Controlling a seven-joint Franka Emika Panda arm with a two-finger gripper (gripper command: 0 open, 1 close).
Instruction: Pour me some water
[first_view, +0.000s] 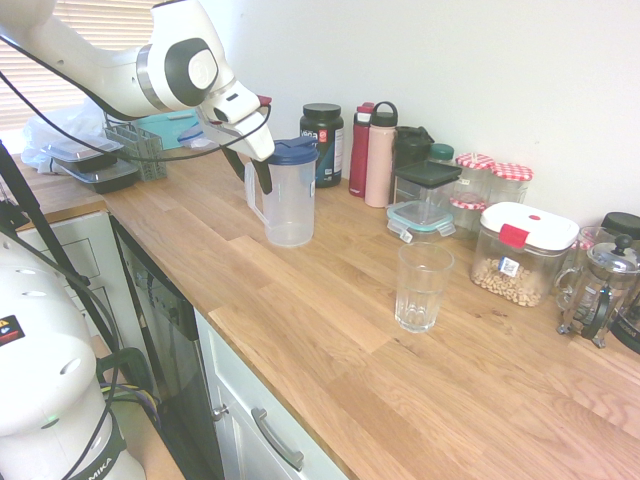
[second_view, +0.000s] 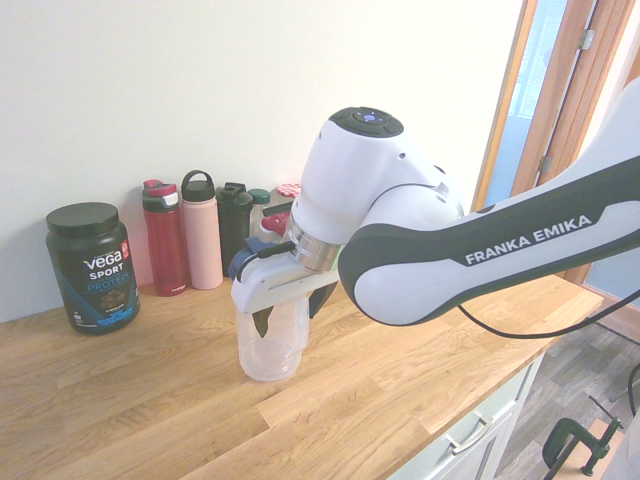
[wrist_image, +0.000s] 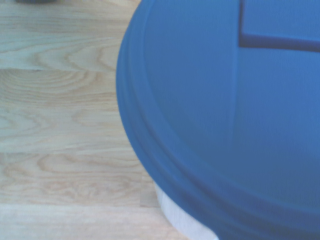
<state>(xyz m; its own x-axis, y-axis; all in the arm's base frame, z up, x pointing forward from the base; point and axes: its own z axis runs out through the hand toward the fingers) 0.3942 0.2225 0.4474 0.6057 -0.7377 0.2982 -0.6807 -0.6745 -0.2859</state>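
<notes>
Wooden tabletop (first_view: 330, 330) is seen to carry the blue-lidded pitcher (first_view: 288, 200), not yet gripped or lifted, with the gripper (first_view: 250, 172) poised at its handle side, jaws spread wide, while the glass (first_view: 421, 287) near the pitcher stands empty, so pouring is judged unstarted.

A black protein tub (first_view: 323, 143), a red bottle (first_view: 360, 150) and a pink bottle (first_view: 380, 155) are lined up by the wall. A box of nuts (first_view: 520, 254) with a white lid is seen near a coffee press (first_view: 598, 290).
</notes>
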